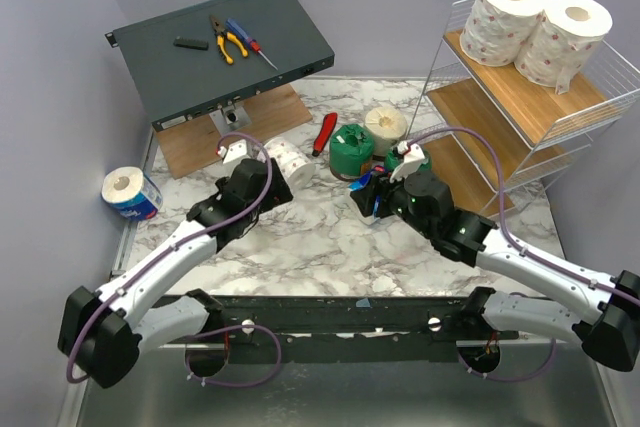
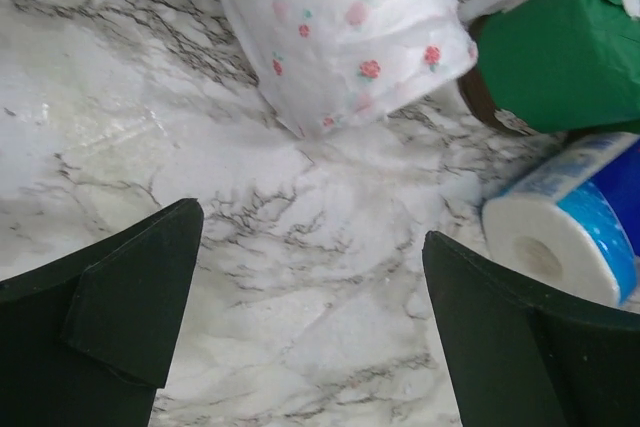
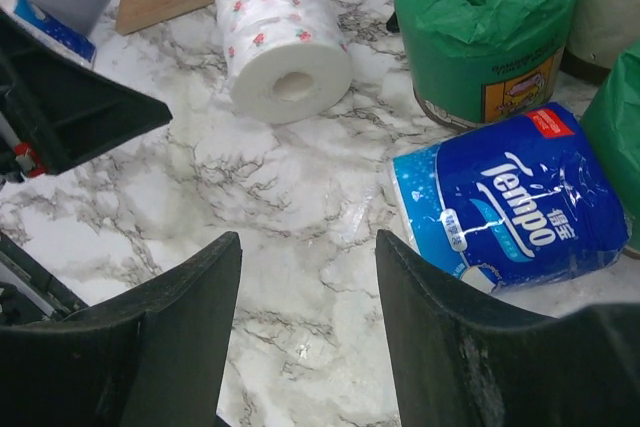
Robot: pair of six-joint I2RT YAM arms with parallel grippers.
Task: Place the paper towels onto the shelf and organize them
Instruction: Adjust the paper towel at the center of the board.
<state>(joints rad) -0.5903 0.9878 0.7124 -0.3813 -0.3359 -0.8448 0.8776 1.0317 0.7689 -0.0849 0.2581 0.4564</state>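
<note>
A white pink-specked roll (image 1: 285,165) lies on its side on the marble table, just ahead of my open, empty left gripper (image 1: 258,185); in the left wrist view the roll (image 2: 340,27) is beyond the gripper (image 2: 310,222). My right gripper (image 3: 308,237) is open and empty, with a blue-wrapped roll (image 3: 510,202) lying just to its right. A green roll (image 1: 351,150), a cream roll (image 1: 385,127) and a second green roll (image 3: 615,137) stand behind. Another blue roll (image 1: 130,192) stands far left. Two pink-specked rolls (image 1: 505,17) (image 1: 565,37) stand on the top tier of the shelf (image 1: 530,97).
A dark grey metal box (image 1: 220,47) bearing pliers (image 1: 228,39) and a screwdriver sits tilted at the back left on a wooden board (image 1: 250,125). A red-handled tool (image 1: 325,132) lies beside the green roll. The shelf's two lower tiers hold nothing.
</note>
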